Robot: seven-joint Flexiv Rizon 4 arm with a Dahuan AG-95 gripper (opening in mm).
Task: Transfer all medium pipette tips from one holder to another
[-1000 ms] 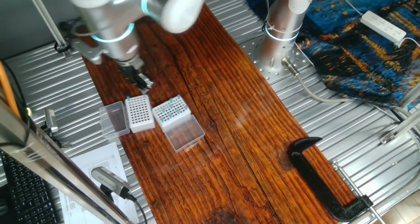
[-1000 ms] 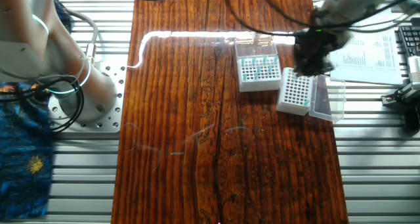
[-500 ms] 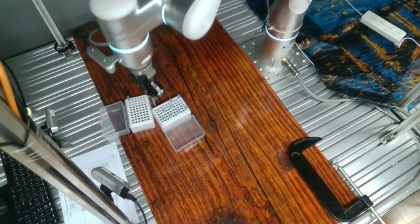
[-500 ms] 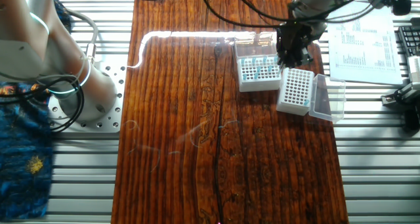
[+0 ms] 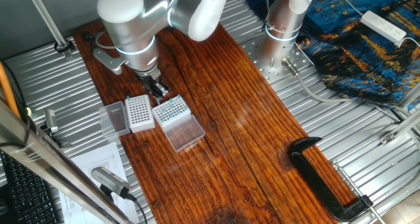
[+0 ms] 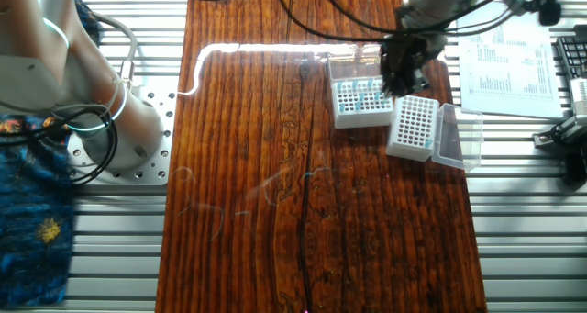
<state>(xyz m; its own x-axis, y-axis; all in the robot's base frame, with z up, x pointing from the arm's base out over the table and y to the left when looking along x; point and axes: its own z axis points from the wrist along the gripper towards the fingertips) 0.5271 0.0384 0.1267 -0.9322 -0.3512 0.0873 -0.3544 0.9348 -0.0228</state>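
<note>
Pincer (image 5: 159, 92) (image 6: 396, 78) moved from beside the emptier rack (image 5: 139, 112) (image 6: 413, 127) across to the fuller rack's (image 5: 172, 110) (image 6: 360, 97) edge.

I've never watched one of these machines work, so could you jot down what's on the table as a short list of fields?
surface: wooden table
rack with teal tips: white-sided rack, lid open flat
other rack: white-sided rack, holes look empty but for one teal tip in a corner, lid open beside it
teal tips: all but one sitting in the first rack
gripper: low at the far edge of the first rack; jaws hard to make out
also there: black clamp, printed sheet
</note>
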